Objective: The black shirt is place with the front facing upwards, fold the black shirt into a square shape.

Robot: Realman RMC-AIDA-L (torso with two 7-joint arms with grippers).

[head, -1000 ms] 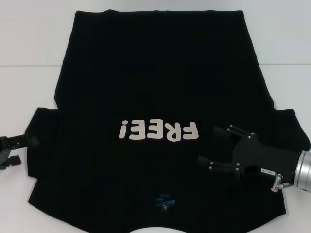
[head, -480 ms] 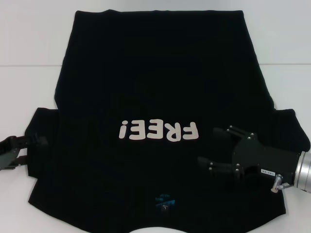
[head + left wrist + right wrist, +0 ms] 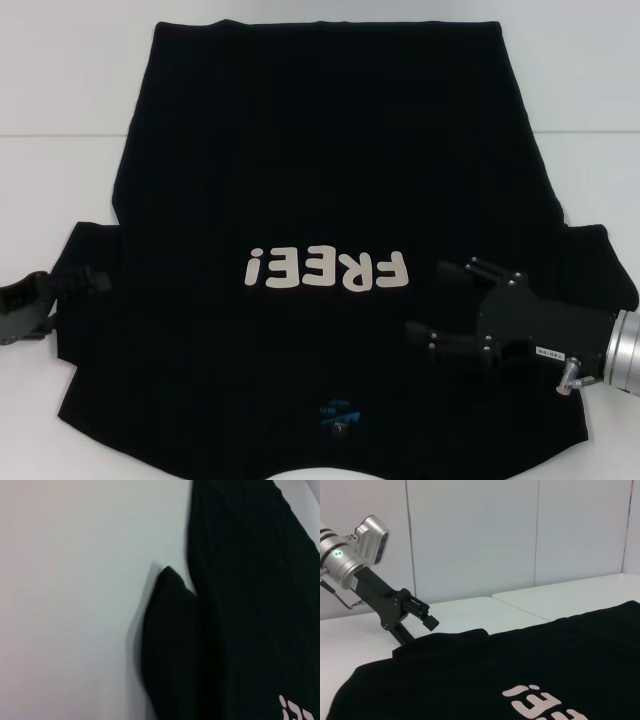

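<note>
The black shirt [image 3: 320, 180] lies flat, front up, on the white table [image 3: 60, 200]. Its pale "FREE!" lettering [image 3: 326, 270] and small blue neck label [image 3: 338, 415] are toward me, the hem at the far side. My left gripper [image 3: 82, 283] is open at the outer edge of the shirt's left sleeve [image 3: 85, 330]. In the right wrist view it [image 3: 422, 630] has one finger low at the sleeve's edge and one above. The left wrist view shows that sleeve [image 3: 170, 645]. My right gripper [image 3: 430, 300] is open over the shirt's right side, beside the lettering.
A seam [image 3: 60, 135] runs across the table behind the sleeves. Bare table lies to the left of the shirt [image 3: 65, 605] and to its right [image 3: 600, 150]. White wall panels [image 3: 470, 540] stand beyond the table.
My left gripper has moved a little further right over the left sleeve's edge. The right gripper and the shirt have not moved.
</note>
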